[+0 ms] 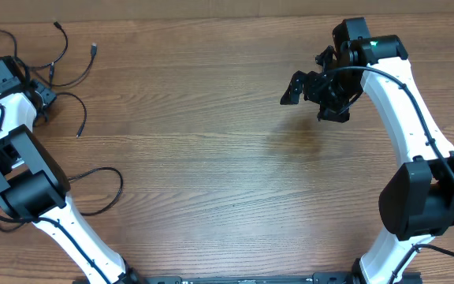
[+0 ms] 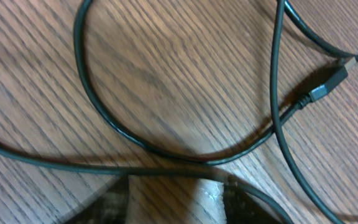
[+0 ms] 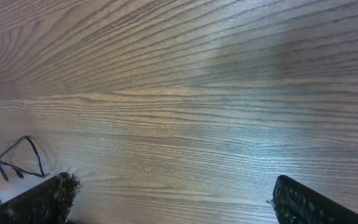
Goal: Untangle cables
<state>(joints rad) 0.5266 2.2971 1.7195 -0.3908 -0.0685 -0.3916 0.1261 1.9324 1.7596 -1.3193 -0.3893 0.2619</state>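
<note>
Black thin flexible cables (image 2: 78,62) lie looped at the brown wooden table's (image 1: 211,158) far left, three strands and one plug end (image 2: 328,79) below the left gripper (image 1: 42,99), whose finger state I cannot tell, while the right gripper (image 3: 173,205) hangs wide open, empty, well apart.

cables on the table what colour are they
The cables are black, clearest in the left wrist view.

2 hands (L hand (image 1: 44,100), R hand (image 1: 312,96)), 1 table (image 1: 211,158), cables (image 2: 78,50) – no. unclear.
</note>
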